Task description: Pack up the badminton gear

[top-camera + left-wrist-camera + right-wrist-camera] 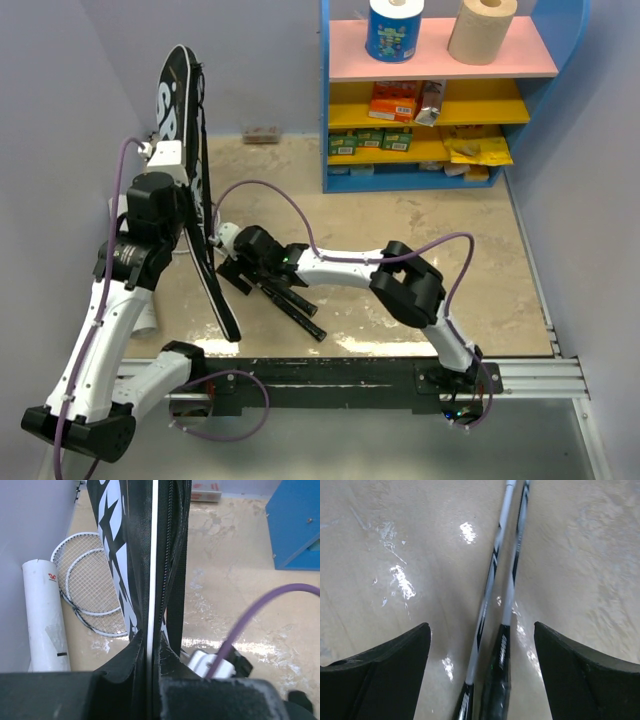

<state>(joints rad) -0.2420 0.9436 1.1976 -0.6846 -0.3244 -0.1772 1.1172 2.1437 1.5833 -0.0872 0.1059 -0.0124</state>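
My left gripper (pixel 187 192) is shut on the edge of the black "SPORT" cover (pixel 180 100) and holds it upright on edge, its lower tip near the table's front. In the left wrist view the cover (pixel 150 555) is pinched between my fingers (pixel 122 672). Two white-strung racket heads (pixel 90 585) lie flat beyond it, beside a long white tube (pixel 45 615) at the left wall. My right gripper (pixel 232 262) is open low over the two rackets' black handles (pixel 290 300). In the right wrist view both shafts (pixel 495 605) run between the open fingers (pixel 395 665). No loose shuttlecock shows.
A blue shelf unit (pixel 570 40) stands at the back right with paper rolls (pixel 395 28) on top and yellow and orange packets (pixel 395 100) below. A small flat box (pixel 262 135) lies at the back wall. The left wall is close behind the tube.
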